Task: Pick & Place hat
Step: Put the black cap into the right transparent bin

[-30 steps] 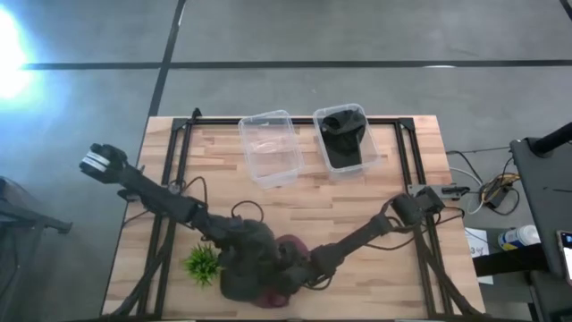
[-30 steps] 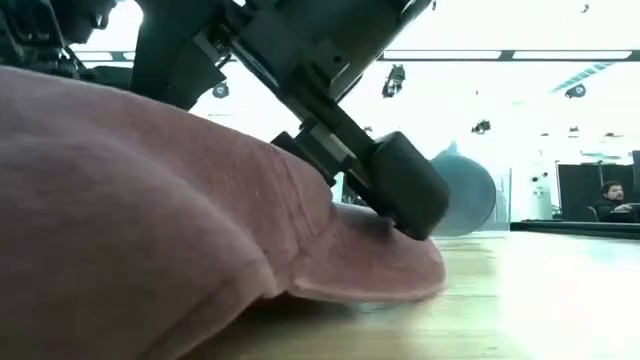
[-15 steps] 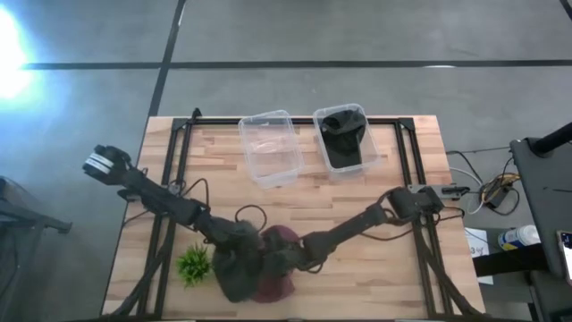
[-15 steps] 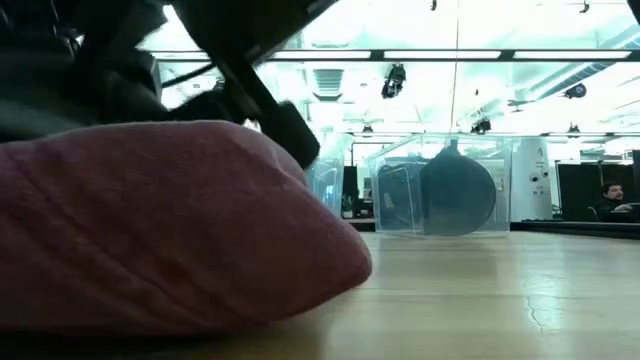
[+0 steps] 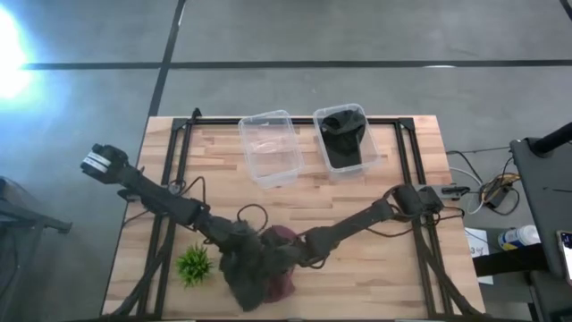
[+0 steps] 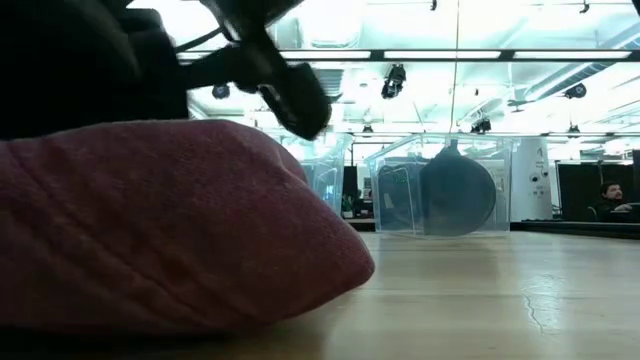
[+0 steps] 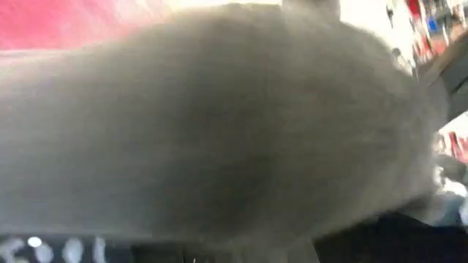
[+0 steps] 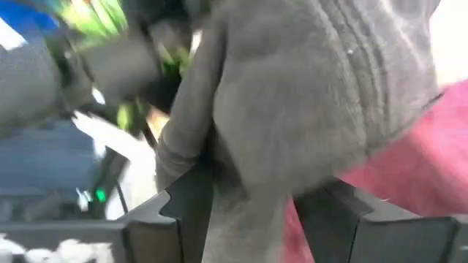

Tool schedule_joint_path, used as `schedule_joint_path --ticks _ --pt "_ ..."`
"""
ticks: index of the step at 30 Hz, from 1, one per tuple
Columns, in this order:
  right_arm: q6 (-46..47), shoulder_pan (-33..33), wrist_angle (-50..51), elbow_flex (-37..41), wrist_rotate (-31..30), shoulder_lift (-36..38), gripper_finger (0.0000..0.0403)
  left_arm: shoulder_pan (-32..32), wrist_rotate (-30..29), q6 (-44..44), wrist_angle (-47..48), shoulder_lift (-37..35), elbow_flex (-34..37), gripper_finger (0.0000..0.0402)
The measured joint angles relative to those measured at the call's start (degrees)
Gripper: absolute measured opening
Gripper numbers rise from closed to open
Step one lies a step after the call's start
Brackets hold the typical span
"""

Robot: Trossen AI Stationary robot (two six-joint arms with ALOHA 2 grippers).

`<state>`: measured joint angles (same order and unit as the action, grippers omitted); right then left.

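Note:
A maroon hat [image 5: 282, 268] lies on the table near the middle of its near edge. It fills the left of the low view [image 6: 150, 230]. A dark grey hat [image 5: 243, 279] is held up off the table over its left side. My right gripper [image 8: 248, 212] reaches in from the right and is shut on the grey hat [image 8: 292, 109]. In the high view my right gripper [image 5: 297, 259] sits over the maroon hat. My left gripper [image 5: 234, 255] is at the grey hat's far-left side. Grey cloth [image 7: 219, 131] fills its wrist view and hides its fingers. My right gripper pinches a bunched fold of the grey hat [image 8: 245, 183] between its two fingers [image 8: 186, 212]. The fingers come slanting down from the table's right. The cloth stands up past the fingers, with the maroon hat [image 8: 409, 168] close beside it.
An empty clear bin [image 5: 268, 148] and a clear bin holding a dark hat [image 5: 344, 139] stand side by side at the table's far edge. A small green plant [image 5: 195, 264] stands left of the hats. A person sits far off in the room [image 6: 610, 195].
My right gripper has gone toward the table's left, over the maroon hat. The maroon hat has turned about: its brim, which a finger pressed down a second ago in the low view, no longer shows there, and only its rounded crown does.

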<state>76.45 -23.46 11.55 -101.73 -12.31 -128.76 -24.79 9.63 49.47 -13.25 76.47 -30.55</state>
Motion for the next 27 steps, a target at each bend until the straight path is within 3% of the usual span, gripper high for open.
schedule_joint_path --ticks 6,10,17,20,27 --pt "4.31 -0.96 12.30 0.11 0.44 2.36 0.0176 0.12 -5.24 -0.33 2.19 -0.02 1.06 0.0193" --pt "4.41 -0.86 10.11 0.26 2.31 2.74 0.0176 0.11 -7.10 -0.57 2.07 0.09 1.67 0.0193" --pt "2.11 -0.63 2.63 0.35 -0.04 1.41 0.0166 0.08 -6.80 0.13 -0.05 0.11 1.64 0.0193" --pt "0.77 -0.44 2.72 0.17 0.09 1.45 0.0135 0.06 -6.77 0.40 -0.25 -0.12 1.21 0.0193" --pt "-2.34 -1.34 2.87 0.22 1.02 3.46 0.0021 -0.02 -6.55 -0.11 -0.17 -3.64 -3.22 0.0193"
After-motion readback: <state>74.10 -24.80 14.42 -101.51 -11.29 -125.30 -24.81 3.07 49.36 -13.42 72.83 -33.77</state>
